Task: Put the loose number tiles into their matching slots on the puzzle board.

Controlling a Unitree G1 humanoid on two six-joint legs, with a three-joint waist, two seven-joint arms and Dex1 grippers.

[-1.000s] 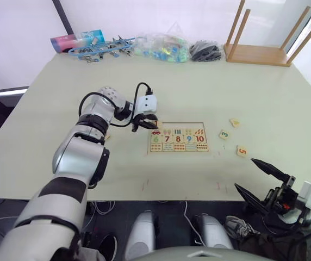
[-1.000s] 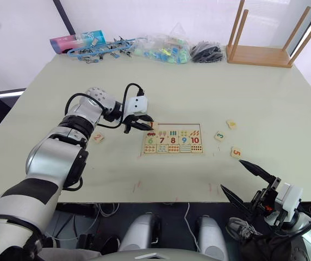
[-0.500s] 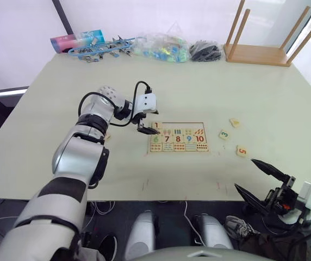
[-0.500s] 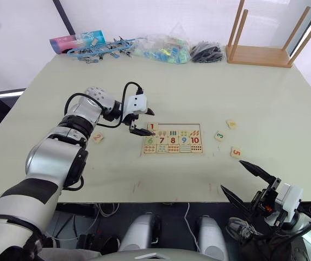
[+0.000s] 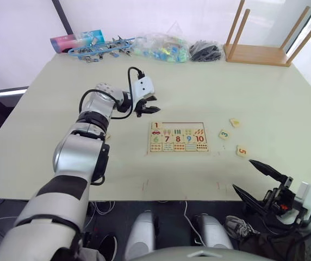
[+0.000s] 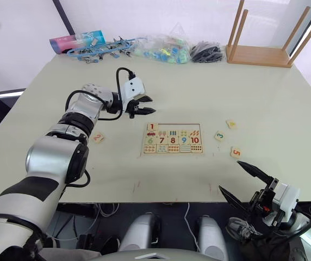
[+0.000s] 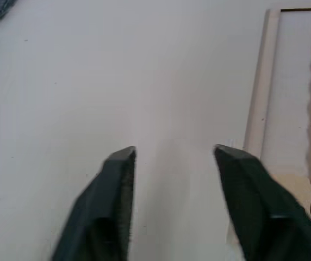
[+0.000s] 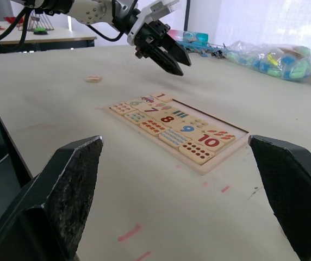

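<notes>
The puzzle board (image 5: 178,150) lies flat mid-table, showing big numbers 6 to 10. Tile 1 (image 5: 156,125) sits in the leftmost of the matching slots (image 5: 184,126) along the board's far edge. My left gripper (image 5: 147,109) hovers open and empty just behind the board's far left corner. Loose number tiles lie around: tile 2 (image 6: 98,138) left of the board, tile 3 (image 5: 224,134), tile 5 (image 5: 242,150) and one more tile (image 5: 234,123) to its right. My right gripper (image 5: 242,175) is open and empty, low over the table's near right edge.
Along the far edge lie a pink-and-blue cylinder (image 5: 76,41), blue clips (image 5: 104,49), a bag of coloured pieces (image 5: 163,48) and black cables (image 5: 205,50). An upturned wooden stool (image 5: 264,41) stands at the far right.
My left gripper opened over the board's far left corner, leaving tile 1 in its slot. It then pulled back and away from the board. The right gripper barely moved.
</notes>
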